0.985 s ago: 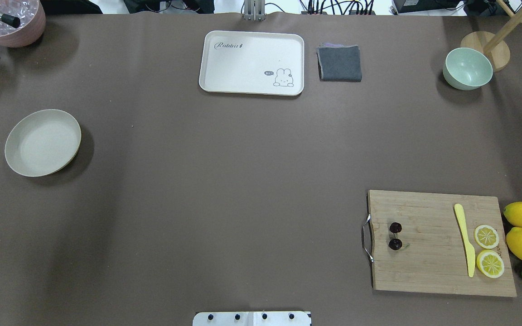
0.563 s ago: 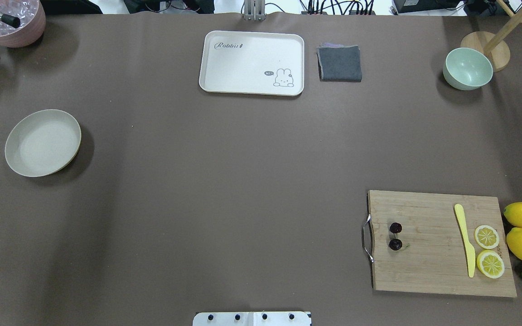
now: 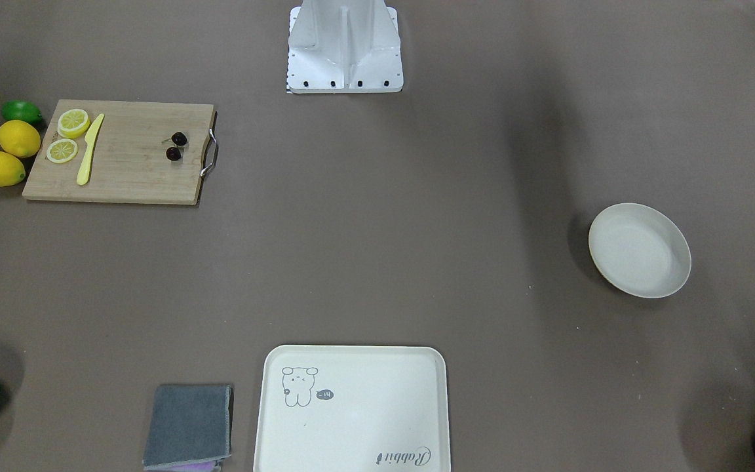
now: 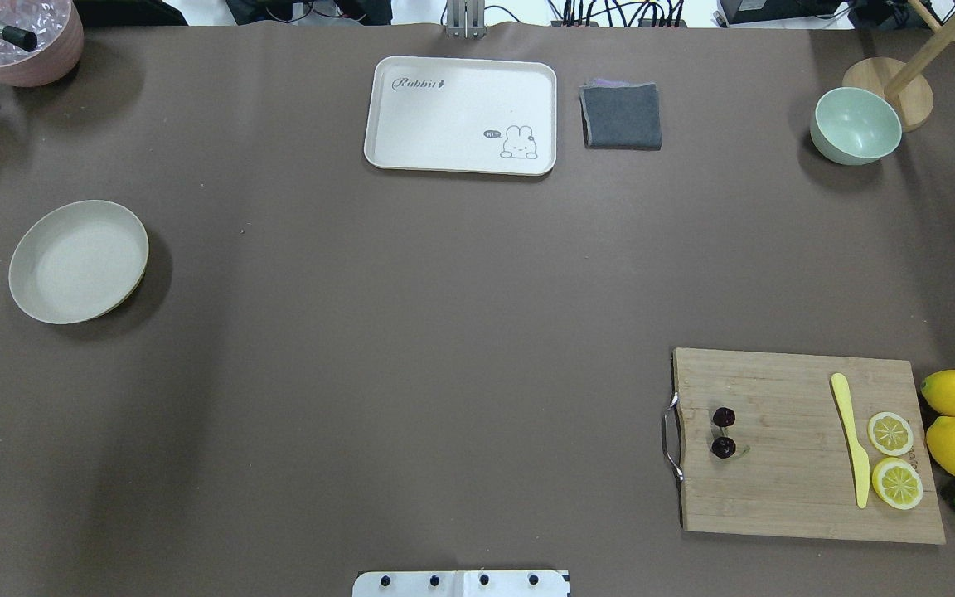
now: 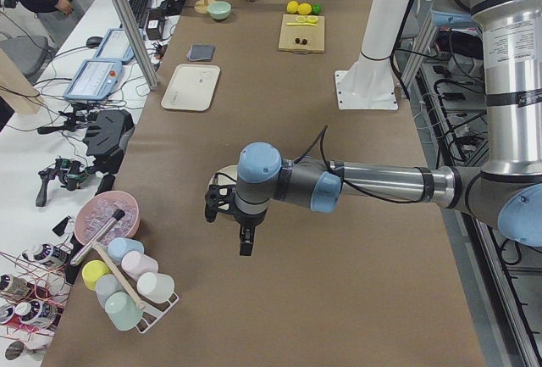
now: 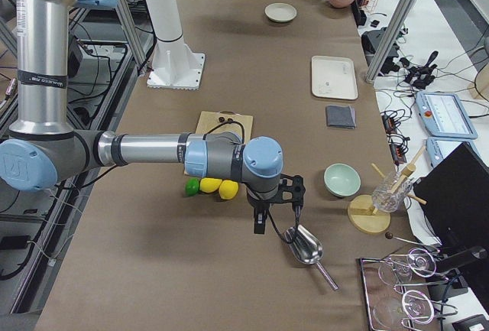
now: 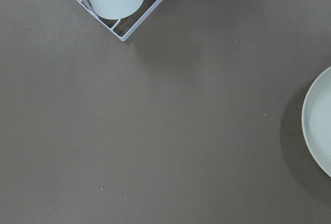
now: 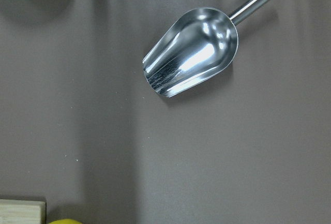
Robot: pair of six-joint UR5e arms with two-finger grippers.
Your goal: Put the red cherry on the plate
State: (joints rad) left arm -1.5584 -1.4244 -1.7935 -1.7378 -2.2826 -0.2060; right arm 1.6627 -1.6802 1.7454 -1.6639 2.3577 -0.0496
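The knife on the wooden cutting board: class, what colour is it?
The knife is pale yellow all over, handle and blade alike; it shows best in the overhead exterior view.

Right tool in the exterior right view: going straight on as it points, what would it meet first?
Probably the bare table cover just beside the metal scoop; the right tool points down, though depth here is unclear.

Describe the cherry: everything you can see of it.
The cherry is a pair of tiny, glossy, dark red, almost black fruits with thin stems. It lies flat on the wooden board, at the end with the metal handle. Only the board touches it.
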